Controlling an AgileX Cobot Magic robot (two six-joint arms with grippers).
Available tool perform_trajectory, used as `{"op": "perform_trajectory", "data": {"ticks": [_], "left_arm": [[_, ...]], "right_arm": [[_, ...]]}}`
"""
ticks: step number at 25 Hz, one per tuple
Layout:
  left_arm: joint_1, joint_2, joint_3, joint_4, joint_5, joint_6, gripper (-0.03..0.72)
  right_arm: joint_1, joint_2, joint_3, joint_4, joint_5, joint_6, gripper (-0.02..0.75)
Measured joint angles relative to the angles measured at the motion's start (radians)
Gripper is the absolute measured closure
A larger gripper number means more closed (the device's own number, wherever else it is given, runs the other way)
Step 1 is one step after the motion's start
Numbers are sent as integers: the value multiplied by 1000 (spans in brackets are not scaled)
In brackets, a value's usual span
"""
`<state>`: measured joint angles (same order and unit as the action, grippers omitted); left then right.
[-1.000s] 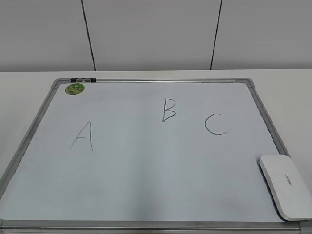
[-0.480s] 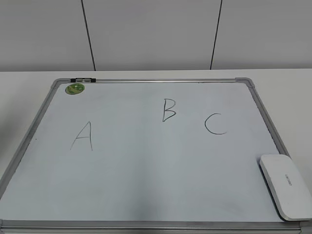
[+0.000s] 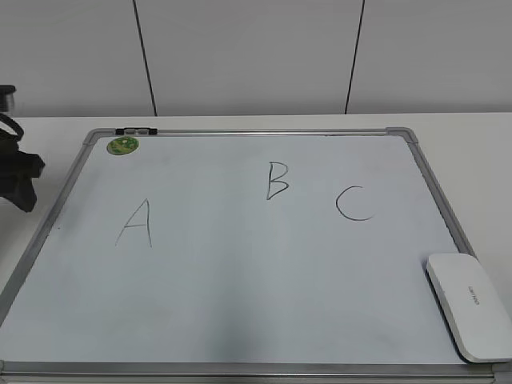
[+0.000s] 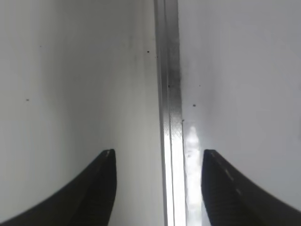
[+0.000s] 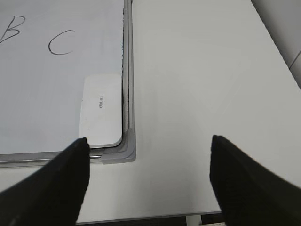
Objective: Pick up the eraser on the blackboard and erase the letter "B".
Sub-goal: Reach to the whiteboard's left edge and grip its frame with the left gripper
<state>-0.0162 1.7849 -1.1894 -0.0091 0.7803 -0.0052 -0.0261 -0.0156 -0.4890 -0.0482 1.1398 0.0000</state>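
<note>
The white eraser (image 3: 470, 306) lies flat at the front right corner of the blackboard (image 3: 264, 132). The letter "B" (image 3: 277, 181) is drawn in the upper middle, between "A" (image 3: 136, 223) and "C" (image 3: 353, 203). My left gripper (image 4: 157, 155) is open and empty, its jaws either side of the board's silver frame rail (image 4: 168, 94); the left arm (image 3: 18, 180) shows at the left edge of the exterior view. My right gripper (image 5: 149, 143) is open and empty above the bare table, to the right of the eraser (image 5: 100, 109) and of the board's corner cap (image 5: 123, 151).
A round green sticker (image 3: 123, 146) and a black clip (image 3: 136, 130) sit at the board's far left corner. The white table (image 5: 202, 84) extends to the right of the board. The table's front edge runs just below the right gripper. A white panelled wall stands behind.
The left arm has come into the exterior view at the left edge, beside the board's left frame. The eraser and the letters have not moved.
</note>
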Motion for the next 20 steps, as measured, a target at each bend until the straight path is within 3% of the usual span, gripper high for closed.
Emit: {"op": "perform_trajectory", "data": {"ticks": [10, 20], "left_arm": [[31, 178, -119, -36, -2, 41, 361], [33, 250, -171, -71, -7, 87, 370]], "right_arm": [[0, 0, 0, 0, 0, 0, 150], [0, 0, 0, 0, 0, 0, 150]]}}
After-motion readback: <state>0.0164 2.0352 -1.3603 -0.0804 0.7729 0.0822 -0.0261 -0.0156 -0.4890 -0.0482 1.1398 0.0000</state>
